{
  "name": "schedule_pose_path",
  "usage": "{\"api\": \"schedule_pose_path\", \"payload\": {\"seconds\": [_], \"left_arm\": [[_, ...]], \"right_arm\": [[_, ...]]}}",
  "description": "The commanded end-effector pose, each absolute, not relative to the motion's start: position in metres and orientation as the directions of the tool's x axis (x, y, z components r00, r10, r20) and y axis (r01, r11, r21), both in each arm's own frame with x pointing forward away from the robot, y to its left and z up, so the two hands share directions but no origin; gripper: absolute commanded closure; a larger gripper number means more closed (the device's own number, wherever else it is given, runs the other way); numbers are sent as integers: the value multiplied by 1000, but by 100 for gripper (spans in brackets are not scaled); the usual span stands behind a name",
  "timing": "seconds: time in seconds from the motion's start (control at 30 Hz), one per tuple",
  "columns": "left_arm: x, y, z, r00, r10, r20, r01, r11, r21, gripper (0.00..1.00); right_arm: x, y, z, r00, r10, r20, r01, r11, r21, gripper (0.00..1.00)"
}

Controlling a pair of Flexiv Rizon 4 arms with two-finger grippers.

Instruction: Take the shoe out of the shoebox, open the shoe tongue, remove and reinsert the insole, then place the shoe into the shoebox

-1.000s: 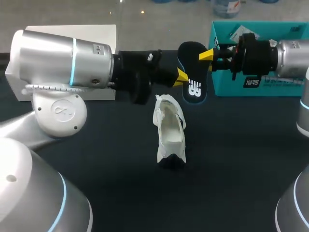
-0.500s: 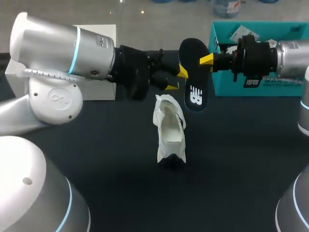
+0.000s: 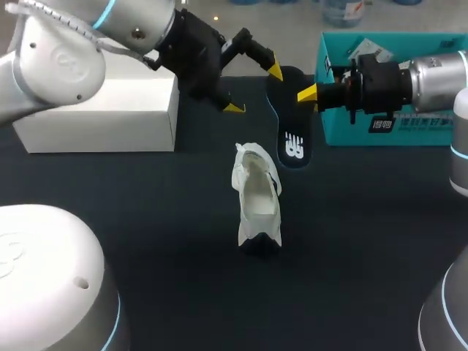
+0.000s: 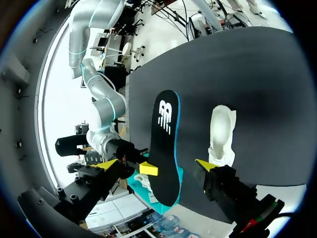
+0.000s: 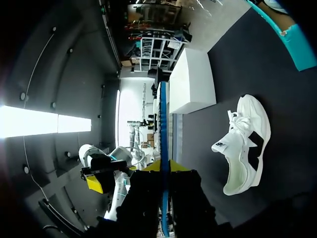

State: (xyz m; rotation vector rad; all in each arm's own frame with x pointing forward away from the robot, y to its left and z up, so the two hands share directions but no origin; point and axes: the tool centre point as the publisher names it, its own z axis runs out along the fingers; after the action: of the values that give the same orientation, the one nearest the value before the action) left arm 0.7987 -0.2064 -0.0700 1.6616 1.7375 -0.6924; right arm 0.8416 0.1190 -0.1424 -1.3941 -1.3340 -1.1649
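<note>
So far the front half of the job looks done: the white sneaker sits out on the dark table near its middle, well apart from the teal shoebox at the far right corner. Its mouth gapes wide, which I take to mean the tongue is already pulled open. The black insole is out of the shoe. The right gripper is clamped on it, one yellow tip to each face, and in the right wrist view it shows edge-on between them. It seems to be held off the table between the sneaker's far end and the shoebox, with its logo end towards the sneaker. The left gripper hangs just beside the insole's far end with its fingers spread wide and nothing in them. In its own wrist view the insole lies ahead of the gap, and I cannot tell whether either tip touches it. A white box stands along the far left edge. What is left, by my reading, is the second half: feeding the insole back into the sneaker and seating it flat, then lifting the sneaker into the shoebox.
</note>
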Motion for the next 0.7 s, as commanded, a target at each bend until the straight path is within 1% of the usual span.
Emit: {"api": "schedule_pose_path", "payload": {"seconds": [0.03,0.13,0.47,0.57,0.7], "left_arm": [[805,-212,-60,-56,869,-492,996,81,30,0],[805,-213,-58,-92,895,-436,994,110,17,0],[799,-207,-52,-218,963,-160,976,218,-17,0],[798,-205,-50,-229,970,-84,973,226,-36,0],[798,-206,-46,-238,971,-10,971,237,-30,0]], "right_arm": [[847,125,-143,-4,214,977,999,-50,15,100],[848,126,-143,-4,233,972,999,-49,15,100],[848,132,-145,-7,223,975,999,-44,18,100],[847,135,-145,-15,211,977,999,-39,24,100],[847,139,-147,-21,198,980,999,-34,28,100]]}}
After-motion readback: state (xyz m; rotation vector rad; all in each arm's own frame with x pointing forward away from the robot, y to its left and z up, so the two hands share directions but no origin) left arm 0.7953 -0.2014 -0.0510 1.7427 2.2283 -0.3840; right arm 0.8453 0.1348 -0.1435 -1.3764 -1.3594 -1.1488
